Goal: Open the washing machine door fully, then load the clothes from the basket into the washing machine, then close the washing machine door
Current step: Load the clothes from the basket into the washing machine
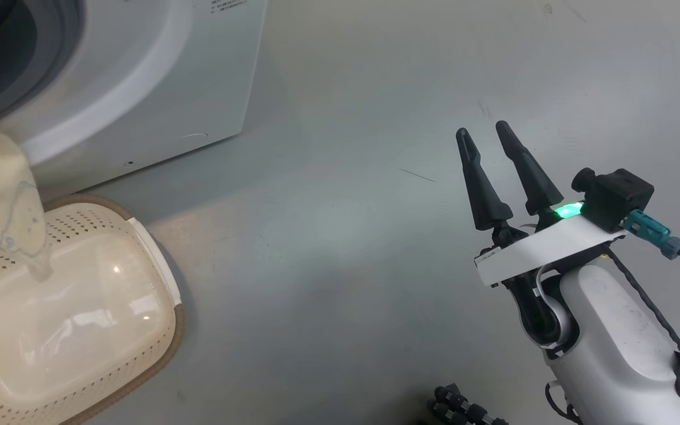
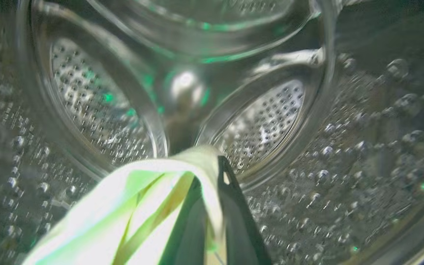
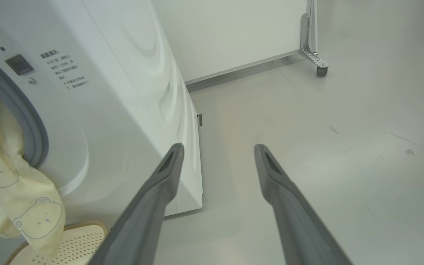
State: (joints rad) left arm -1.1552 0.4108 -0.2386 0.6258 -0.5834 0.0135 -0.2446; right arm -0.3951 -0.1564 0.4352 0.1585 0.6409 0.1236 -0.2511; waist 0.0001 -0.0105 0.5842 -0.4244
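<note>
Nearest, at the left claw [image 2: 208, 173]: pinched shut on the clothes [image 2: 142, 209], pale yellow cloth folded over one finger and lying against the dark bare one; gripped at a bunched edge, likely so that the rest trails loose behind. Pointed straight into the drum [image 2: 263, 125], perforated steel all round and the back wall ahead; held this deep, at a guess, so that letting go drops the cloth inside rather than on the lip.

Next out, in the head view: the garment's tail hanging from the mouth of the washing machine [image 1: 186, 77] down over the basket [image 1: 80, 227], lowest corner just above its glossy bare bottom; basket set on the floor [image 1: 346, 265] just beside the machine's front, which makes for a short lift.

Off to the right, well apart from all this: the right claw [image 1: 483, 130] spread wide and gripping nothing, above the floor; seemingly parked clear of the loading arm.

Farther, in the right wrist view: bear-printed cloth draped across the grey gasket [image 3: 31, 121] at the opening; needs drawing fully in before any closing of the door, or risks being trapped there.

Farthest: a white partition on a castor [image 3: 321, 70].
</note>
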